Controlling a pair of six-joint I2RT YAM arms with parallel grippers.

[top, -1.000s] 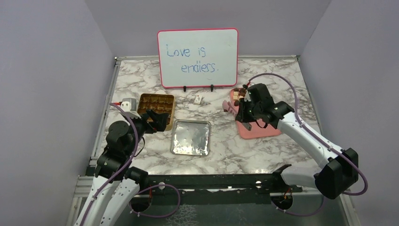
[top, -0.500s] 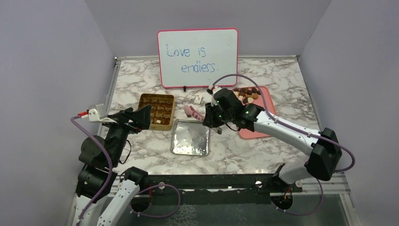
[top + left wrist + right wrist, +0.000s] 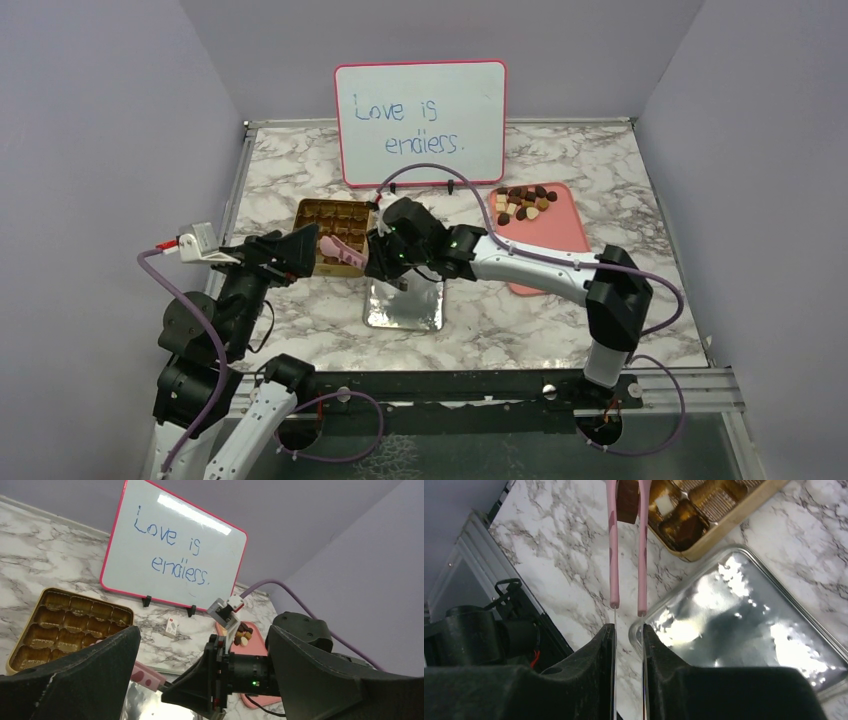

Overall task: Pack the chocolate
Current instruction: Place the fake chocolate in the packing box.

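Note:
My right gripper [image 3: 629, 630] is shut on the handles of pink tongs [image 3: 626, 545]. The tong tips pinch one brown chocolate [image 3: 627, 500] over the near right part of the gold tin [image 3: 711, 517], which has some pieces in its cells. In the top view the tongs [image 3: 340, 249] reach over the tin [image 3: 333, 228] from my right gripper [image 3: 385, 256]. More chocolate [image 3: 522, 203], brown and cream, lies heaped on the far end of the pink tray [image 3: 555, 250]. My left gripper [image 3: 297, 252] hangs open and empty, raised at the tin's left front corner.
A silver lid [image 3: 405, 293] lies flat in front of the tin, under my right arm. A whiteboard [image 3: 420, 122] stands at the back. A small white card [image 3: 171, 626] lies near the whiteboard's feet. Purple walls close in both sides.
My right arm has swung left from the pink tray, across the silver lid, to the gold tin, carrying the tongs and a chocolate. My left arm has drawn back and lifted slightly.

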